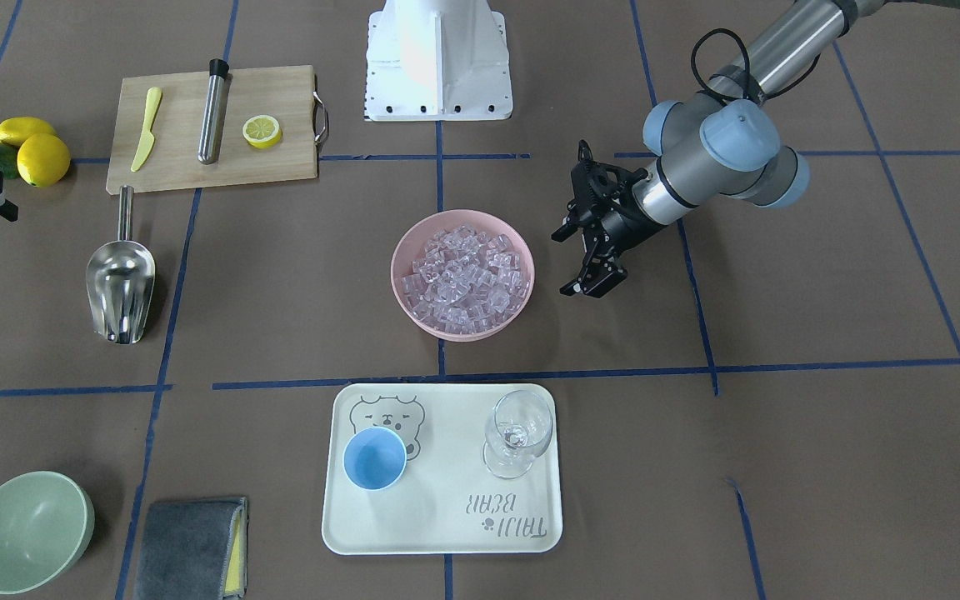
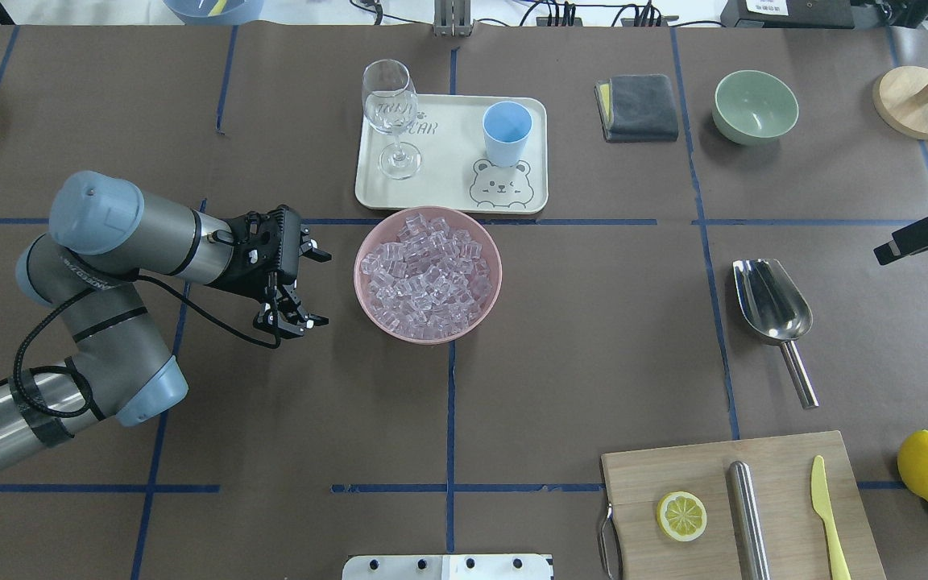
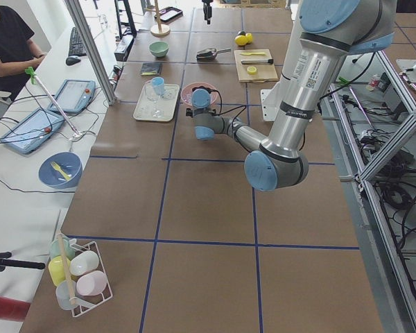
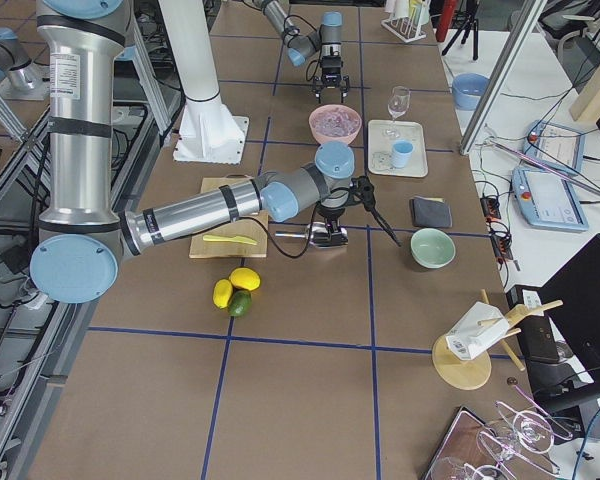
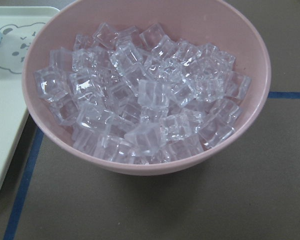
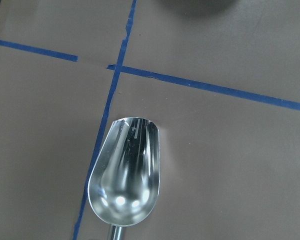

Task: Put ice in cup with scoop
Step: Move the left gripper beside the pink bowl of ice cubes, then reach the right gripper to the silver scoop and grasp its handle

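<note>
Gaping wide, left hand (image 2: 321, 288) faces pink bowl (image 2: 428, 337) w/ glassy ice (image 2: 428, 274); right hand (image 2: 889, 250) near shiny scoop (image 2: 770, 302), wide open too.

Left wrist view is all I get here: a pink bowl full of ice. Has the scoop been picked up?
Observer: No. The scoop lies on the table, touched by nothing.
Operator: Where is the right pincer?
Observer: The right pincer hangs near the scoop, apart from it; it is wide open.
Operator: And the cup?
Observer: The cup stands empty on the tray.
</note>
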Action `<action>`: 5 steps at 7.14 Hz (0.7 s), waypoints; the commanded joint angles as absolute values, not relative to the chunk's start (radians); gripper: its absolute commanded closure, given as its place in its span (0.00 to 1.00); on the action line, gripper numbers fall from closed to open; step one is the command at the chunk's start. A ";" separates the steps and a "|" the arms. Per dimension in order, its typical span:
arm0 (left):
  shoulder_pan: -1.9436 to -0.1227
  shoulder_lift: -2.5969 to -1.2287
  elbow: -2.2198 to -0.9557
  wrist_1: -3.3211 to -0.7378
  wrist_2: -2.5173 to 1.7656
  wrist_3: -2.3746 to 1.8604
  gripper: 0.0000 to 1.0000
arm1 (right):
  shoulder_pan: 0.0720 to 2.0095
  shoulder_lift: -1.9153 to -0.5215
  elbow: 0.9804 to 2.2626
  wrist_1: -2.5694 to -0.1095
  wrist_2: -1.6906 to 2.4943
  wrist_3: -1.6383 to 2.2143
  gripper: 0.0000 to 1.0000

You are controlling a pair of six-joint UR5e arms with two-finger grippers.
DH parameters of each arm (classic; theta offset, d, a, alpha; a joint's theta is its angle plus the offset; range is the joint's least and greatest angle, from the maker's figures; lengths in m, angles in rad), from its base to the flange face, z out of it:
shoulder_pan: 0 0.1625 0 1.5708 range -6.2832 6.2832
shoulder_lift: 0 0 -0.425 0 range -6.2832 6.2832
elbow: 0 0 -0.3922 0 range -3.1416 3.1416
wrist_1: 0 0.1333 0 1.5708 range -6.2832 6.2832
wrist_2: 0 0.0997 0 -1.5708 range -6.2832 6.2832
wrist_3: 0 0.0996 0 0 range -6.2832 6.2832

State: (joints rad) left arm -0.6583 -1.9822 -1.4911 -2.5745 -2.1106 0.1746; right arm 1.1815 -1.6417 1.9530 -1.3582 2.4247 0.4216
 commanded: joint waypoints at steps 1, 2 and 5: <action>-0.644 -1.988 -1.482 -2.580 -2.026 0.170 0.00 | 1.115 -1.658 2.003 -1.359 2.407 0.573 0.00; -0.644 -1.990 -1.477 -2.577 -2.026 0.169 0.00 | 1.076 -1.684 2.049 -1.359 2.369 0.630 0.00; -0.644 -1.993 -1.467 -2.577 -2.026 0.167 0.00 | 0.844 -1.689 2.057 -1.240 2.139 0.883 0.00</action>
